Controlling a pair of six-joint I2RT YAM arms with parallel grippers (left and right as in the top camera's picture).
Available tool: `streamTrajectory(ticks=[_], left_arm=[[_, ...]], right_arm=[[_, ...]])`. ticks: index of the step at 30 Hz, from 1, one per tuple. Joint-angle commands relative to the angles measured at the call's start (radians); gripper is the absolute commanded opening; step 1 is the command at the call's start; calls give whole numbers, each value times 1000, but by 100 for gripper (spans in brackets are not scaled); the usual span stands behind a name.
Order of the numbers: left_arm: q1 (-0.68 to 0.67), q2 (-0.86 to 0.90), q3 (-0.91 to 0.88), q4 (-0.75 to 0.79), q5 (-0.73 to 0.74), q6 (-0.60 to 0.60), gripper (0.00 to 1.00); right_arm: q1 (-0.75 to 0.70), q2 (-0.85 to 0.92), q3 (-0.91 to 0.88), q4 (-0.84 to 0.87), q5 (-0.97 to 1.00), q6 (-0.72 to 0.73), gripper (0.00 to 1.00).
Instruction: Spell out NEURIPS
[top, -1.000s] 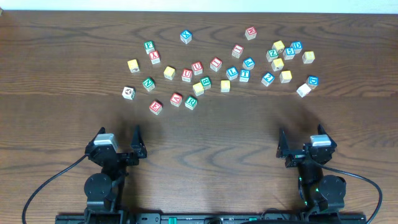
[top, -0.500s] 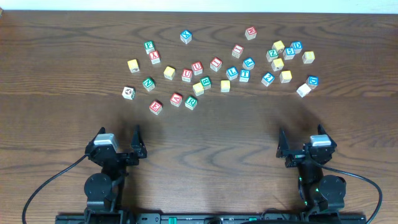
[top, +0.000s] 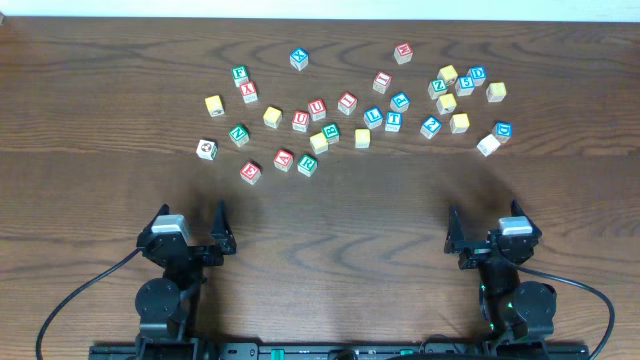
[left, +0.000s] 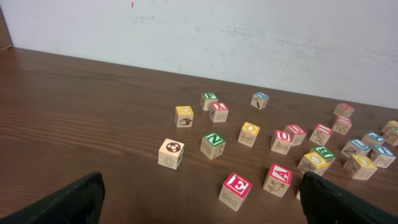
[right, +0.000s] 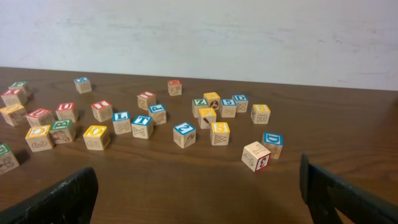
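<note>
Several wooden letter blocks lie scattered on the far half of the dark wooden table (top: 330, 215). Among them are a green N (top: 239, 134) (left: 212, 144), a red E (top: 250, 172) (left: 236, 190), a red A (top: 283, 159) (left: 278, 178) and a red U (top: 317, 108) (left: 296, 134). A yellow S block (right: 219, 132) and a white block with a red 3 (right: 256, 155) show in the right wrist view. My left gripper (top: 190, 215) (left: 202, 211) is open and empty at the near left. My right gripper (top: 484, 222) (right: 199, 205) is open and empty at the near right. Both are well short of the blocks.
A white wall (left: 249, 37) rises behind the table's far edge. A white block with a black ring (top: 206, 149) marks the left end of the scatter, and a white block (top: 488, 145) lies near the right end. Black cables run from both grippers.
</note>
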Motion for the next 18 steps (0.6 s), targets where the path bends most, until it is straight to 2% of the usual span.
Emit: streamTrajectory(ticks=[1,14,18], left_arm=[[3,3,-12,-45,-35,13,98],[3,3,-6,-1,-27,13,98],[3,13,80,-43,-28,42,98]], right_arm=[[-5,-4,-1,-4,-6,7,99],[-5,-4,-1,-4,-6,7,99],[-5,-4,-1,-4,-6,7,99]])
